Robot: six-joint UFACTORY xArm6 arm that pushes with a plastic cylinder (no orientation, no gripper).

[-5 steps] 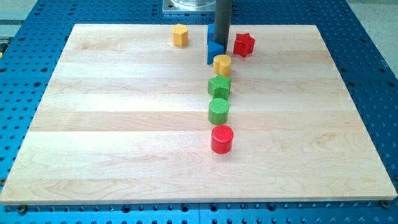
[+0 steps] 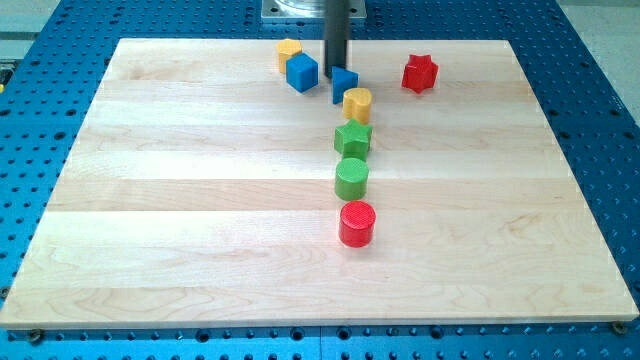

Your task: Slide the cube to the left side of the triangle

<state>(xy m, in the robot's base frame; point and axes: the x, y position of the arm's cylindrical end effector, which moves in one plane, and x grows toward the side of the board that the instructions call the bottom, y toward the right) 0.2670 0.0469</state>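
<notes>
The blue cube (image 2: 301, 72) sits near the view's top, just left of the blue triangle (image 2: 345, 83). My tip (image 2: 337, 70) stands between them, close to the triangle's upper left edge and a small gap right of the cube. A yellow hexagon block (image 2: 288, 47) touches the cube's upper left corner and is partly hidden behind it.
A red star block (image 2: 420, 73) lies right of the triangle. A yellow heart block (image 2: 357, 103) touches the triangle's lower right. Below it in a column stand a green star block (image 2: 353, 138), a green cylinder (image 2: 351, 178) and a red cylinder (image 2: 357, 223). The wooden board (image 2: 180, 200) lies on a blue perforated table.
The blue cube has come out from behind the rod and now lies left of the triangle. The rod moved slightly left. The red star shifted right. The yellow hexagon stayed in place.
</notes>
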